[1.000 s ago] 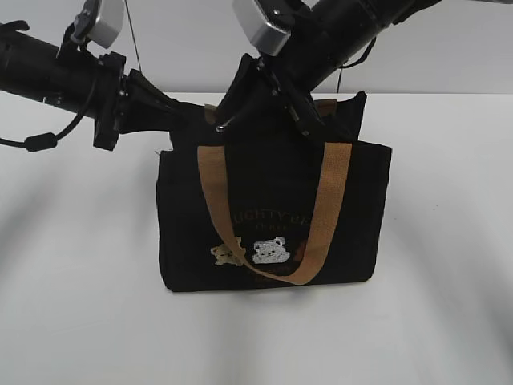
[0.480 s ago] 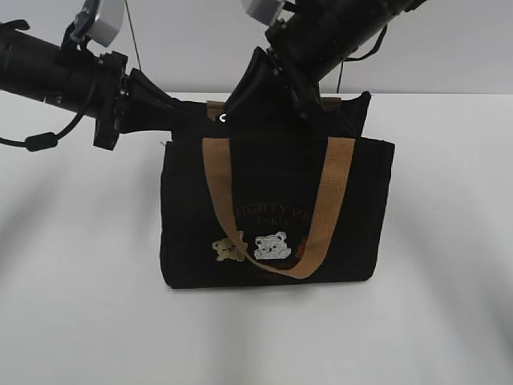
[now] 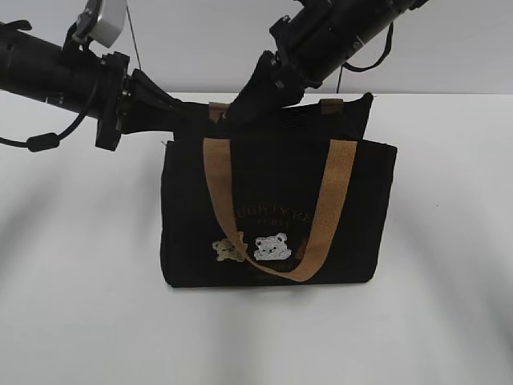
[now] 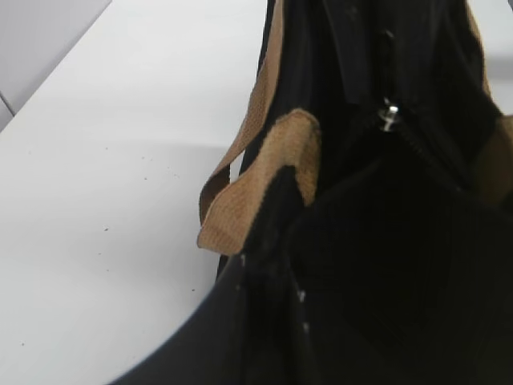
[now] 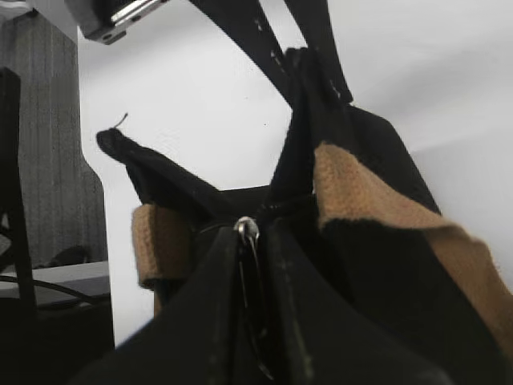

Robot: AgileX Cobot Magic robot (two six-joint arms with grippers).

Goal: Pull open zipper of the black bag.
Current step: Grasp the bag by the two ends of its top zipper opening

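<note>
Nearest: bare white counter (image 3: 80, 321). Standing upright on it near the middle, black bag (image 3: 361, 216), front toward the exterior camera. Bear patches (image 3: 271, 247) low on the front. Tan handle (image 3: 337, 184) flopped down over the front face (so not blocking the top edge).

Further back, along the bag's top: zipper (image 5: 247, 228), silver pull tab sitting toward the left part of the top edge, close to a tan strap tab (image 3: 216, 111). Looks mostly unopened; hard to judge the gap from these angles.

Left claw (image 3: 172, 112) coming in level from the left, nearly closed, clamped on the bag's top left corner fabric. Probably there as an anchor, so the soft bag does not slide or fold when the tab gets tugged.

Right claw (image 3: 240, 108) reaching down at a slant from upper right, tips at the pull tab. In the right wrist view, the dark fingers meet at the silver ring, so apparently pinched narrow on the tab. Grip looks set for the pull, away from the anchored corner.

Behind: both black arms, plain pale wall.
</note>
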